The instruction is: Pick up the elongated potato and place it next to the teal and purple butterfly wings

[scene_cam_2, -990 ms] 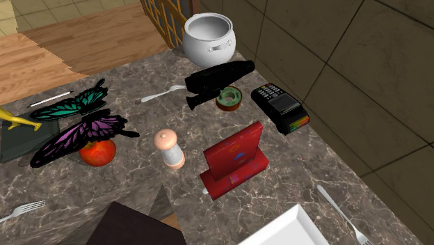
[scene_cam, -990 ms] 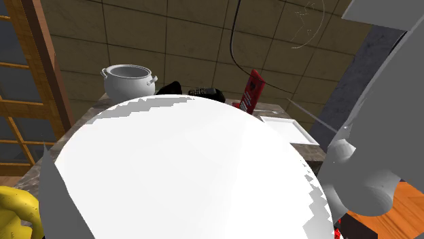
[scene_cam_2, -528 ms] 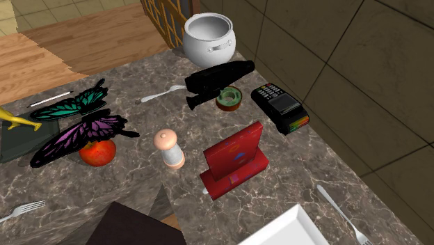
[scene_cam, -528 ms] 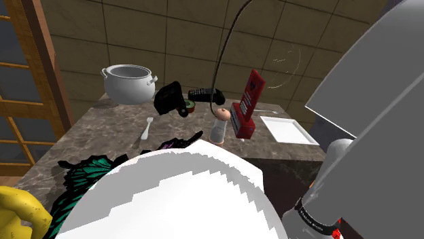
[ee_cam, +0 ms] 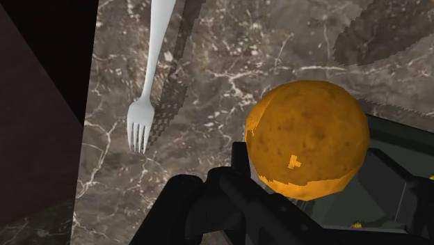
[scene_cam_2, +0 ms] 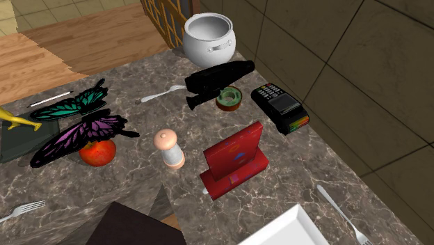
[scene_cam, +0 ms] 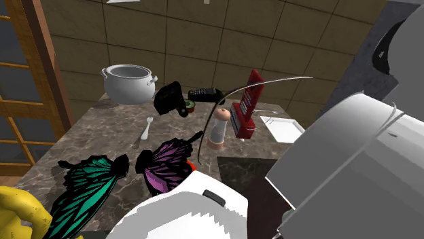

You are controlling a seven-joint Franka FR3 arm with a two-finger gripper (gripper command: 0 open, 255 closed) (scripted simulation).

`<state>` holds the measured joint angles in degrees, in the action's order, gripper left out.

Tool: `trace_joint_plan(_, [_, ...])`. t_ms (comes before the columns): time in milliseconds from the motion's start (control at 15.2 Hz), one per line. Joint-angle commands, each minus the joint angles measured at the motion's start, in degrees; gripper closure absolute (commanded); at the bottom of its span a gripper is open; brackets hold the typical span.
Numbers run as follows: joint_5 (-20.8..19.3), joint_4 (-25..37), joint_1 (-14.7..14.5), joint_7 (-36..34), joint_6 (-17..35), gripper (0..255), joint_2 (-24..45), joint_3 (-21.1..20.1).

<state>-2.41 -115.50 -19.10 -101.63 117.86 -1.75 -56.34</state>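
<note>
The potato (ee_cam: 306, 138), orange-brown with darker speckles, is seen end-on just beyond my gripper (ee_cam: 309, 198), whose black fingers (ee_cam: 209, 198) clasp its lower part. It hangs above the marble table (ee_cam: 229, 83), over the edge of a dark tray (ee_cam: 389, 184). The teal butterfly wing (scene_cam_2: 69, 104) and the purple one (scene_cam_2: 80, 133) lie at the second exterior view's left; in the shoulder view the teal wing (scene_cam: 88, 187) and purple wing (scene_cam: 166, 166) lie just beyond my white arm (scene_cam: 190, 217).
A white fork (ee_cam: 149, 76) lies beside the potato, near the dark stand (ee_cam: 35, 104). A red round fruit (scene_cam_2: 97, 152) sits under the purple wing. Farther off stand a shaker (scene_cam_2: 169, 148), red box (scene_cam_2: 235, 159), white pot (scene_cam_2: 207, 36), black binoculars (scene_cam_2: 219, 78) and card reader (scene_cam_2: 279, 106).
My arm has swung away from the shoulder camera, uncovering the butterfly wings and most of the table. Nothing on the table has moved in the second exterior view.
</note>
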Motion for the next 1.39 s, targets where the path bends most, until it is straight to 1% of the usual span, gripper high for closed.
trace_joint_plan(0, [-0.87,-0.95,-0.06,-0.67,1.43,255,0.86,-0.18])
trace_joint_plan(594, [-5.78,-5.07,-0.7,-4.43,7.75,255,5.35,-0.38])
trace_joint_plan(990, [-10.27,-7.18,-1.72,-7.74,11.62,255,9.12,0.33])
trace_joint_plan(1320, [-14.56,-8.55,-3.14,-10.85,14.63,255,12.56,1.73])
